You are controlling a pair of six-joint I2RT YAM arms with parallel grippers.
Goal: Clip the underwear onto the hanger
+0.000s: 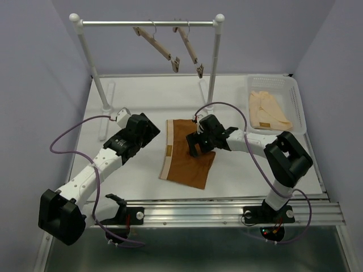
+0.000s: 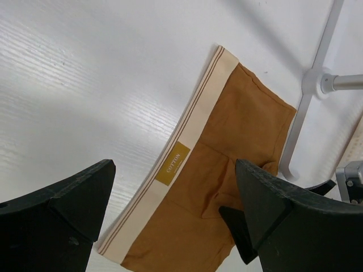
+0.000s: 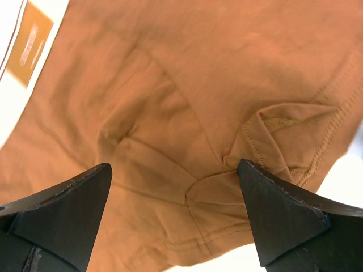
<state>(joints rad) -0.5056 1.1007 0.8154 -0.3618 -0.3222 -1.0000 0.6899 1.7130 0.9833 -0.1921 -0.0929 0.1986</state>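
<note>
- Grippers, status?
- I see left gripper [image 2: 174, 170] spread wide, empty, just left of the underwear [image 1: 187, 165]. Right gripper [image 3: 174, 167] spread wide over it, empty. Underwear flat on table [image 1: 130, 102].
- Any text?
- Waistband patch [image 2: 173, 163] reads COTTON. Farther back, hanger [image 1: 154, 42] and second hanger [image 1: 190, 46] on rail [image 1: 113, 23].

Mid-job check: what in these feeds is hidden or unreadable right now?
- Top view: the right end effector covers the middle of the underwear; contact with cloth cannot be told.
- Top view: clips on the hangers too small to tell open or shut; one shows at the right edge of the left wrist view.
- Left wrist: the underwear's lower edge is cut off by the frame and the left end effector.
- Right wrist: the waistband is mostly cut off at the left edge, its label blurred.
</note>
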